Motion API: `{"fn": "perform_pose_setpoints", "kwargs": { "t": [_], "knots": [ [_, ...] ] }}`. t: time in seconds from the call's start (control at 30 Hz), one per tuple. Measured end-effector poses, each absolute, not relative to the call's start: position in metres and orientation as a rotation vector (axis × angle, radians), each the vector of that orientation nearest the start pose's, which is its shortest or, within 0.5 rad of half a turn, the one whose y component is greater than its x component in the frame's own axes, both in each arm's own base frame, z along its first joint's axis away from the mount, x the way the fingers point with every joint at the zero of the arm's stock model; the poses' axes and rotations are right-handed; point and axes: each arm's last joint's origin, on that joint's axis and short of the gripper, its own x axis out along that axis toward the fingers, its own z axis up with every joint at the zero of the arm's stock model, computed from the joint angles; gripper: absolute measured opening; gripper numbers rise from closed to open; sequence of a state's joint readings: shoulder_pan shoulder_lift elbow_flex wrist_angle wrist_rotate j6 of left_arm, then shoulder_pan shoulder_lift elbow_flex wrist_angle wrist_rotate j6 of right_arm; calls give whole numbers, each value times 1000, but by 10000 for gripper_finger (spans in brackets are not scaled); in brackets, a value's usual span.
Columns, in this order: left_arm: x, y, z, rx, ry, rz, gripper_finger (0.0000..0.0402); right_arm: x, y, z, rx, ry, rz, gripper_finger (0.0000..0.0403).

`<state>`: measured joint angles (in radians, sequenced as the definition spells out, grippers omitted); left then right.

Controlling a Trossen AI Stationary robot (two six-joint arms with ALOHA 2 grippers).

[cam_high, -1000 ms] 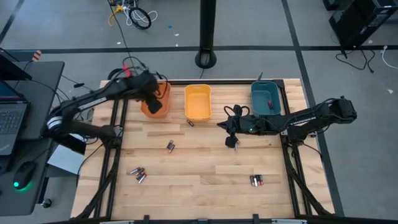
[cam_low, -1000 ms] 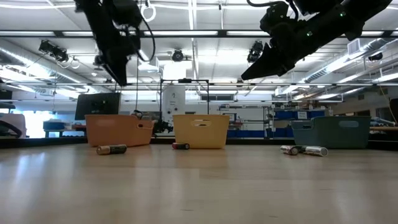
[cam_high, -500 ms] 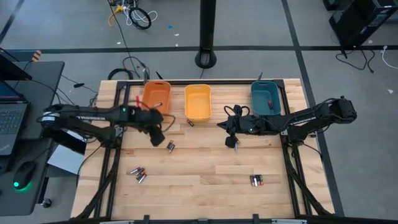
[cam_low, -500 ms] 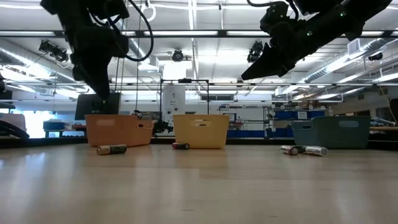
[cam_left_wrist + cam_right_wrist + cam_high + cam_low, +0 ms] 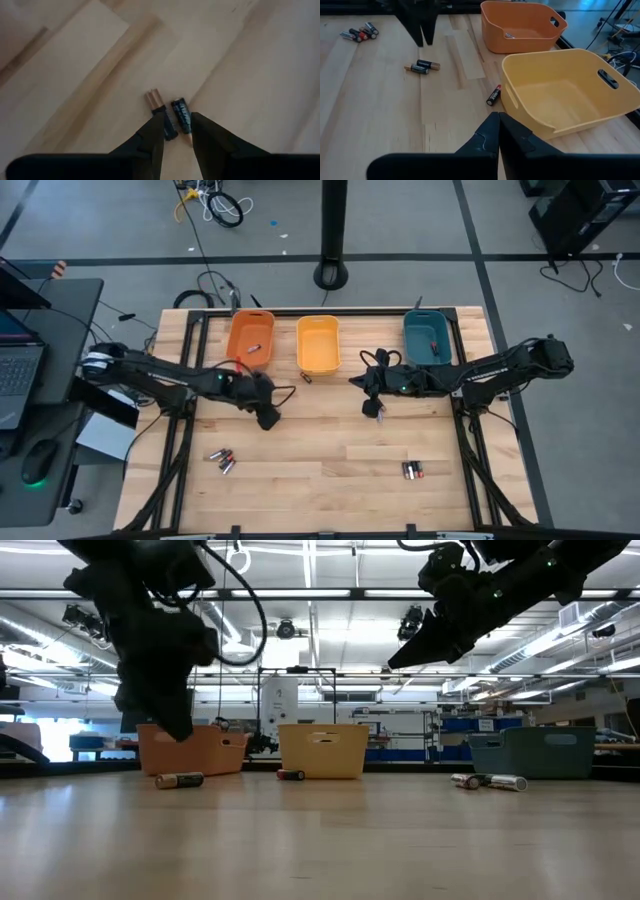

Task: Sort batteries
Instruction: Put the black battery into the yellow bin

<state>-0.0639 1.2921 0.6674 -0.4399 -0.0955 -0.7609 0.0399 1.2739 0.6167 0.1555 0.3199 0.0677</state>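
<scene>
Small batteries lie on the wooden table. A pair [image 5: 172, 114] lies side by side under my left gripper [image 5: 176, 120]. A cluster [image 5: 222, 459] lies near the left front, another cluster [image 5: 412, 470] near the right front, and one cell [image 5: 307, 378] beside the yellow bin. My left gripper [image 5: 268, 418] is open and points down. It hovers above the pair with a finger on either side, clear of the table in the low view [image 5: 176, 728]. My right gripper [image 5: 378, 410] is shut, empty and raised over the table's middle right [image 5: 402, 658].
Three bins stand along the far edge: orange [image 5: 250, 340], yellow [image 5: 318, 345] and teal [image 5: 428, 338]. A small silvery thing [image 5: 509, 35] lies in the orange bin. Bare wood lies between the battery groups in the middle of the table.
My left gripper has swung from above the orange bin toward the near edge and come down. It now hangs over the pair of batteries left of the table's middle. My right arm has kept still, and no battery has moved.
</scene>
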Motion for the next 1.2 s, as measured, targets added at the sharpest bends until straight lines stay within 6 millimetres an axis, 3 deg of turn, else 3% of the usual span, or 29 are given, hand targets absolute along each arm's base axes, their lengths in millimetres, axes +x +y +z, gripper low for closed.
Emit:
{"fn": "perform_pose_setpoints", "kwargs": {
  "t": [0.67, 1.0, 1.2],
  "knots": [
    [245, -13, 146, -530, 1117, 498, 232, 257, 1, 208, -23, 485, -291, 22],
    [247, -13, 135, -514, 1156, 542, 233, 257, 1, 208, -24, 486, -291, 21],
    [243, -12, 134, -452, 1204, 532, 190, 257, 1, 208, -23, 486, -291, 20]
  ]
}}
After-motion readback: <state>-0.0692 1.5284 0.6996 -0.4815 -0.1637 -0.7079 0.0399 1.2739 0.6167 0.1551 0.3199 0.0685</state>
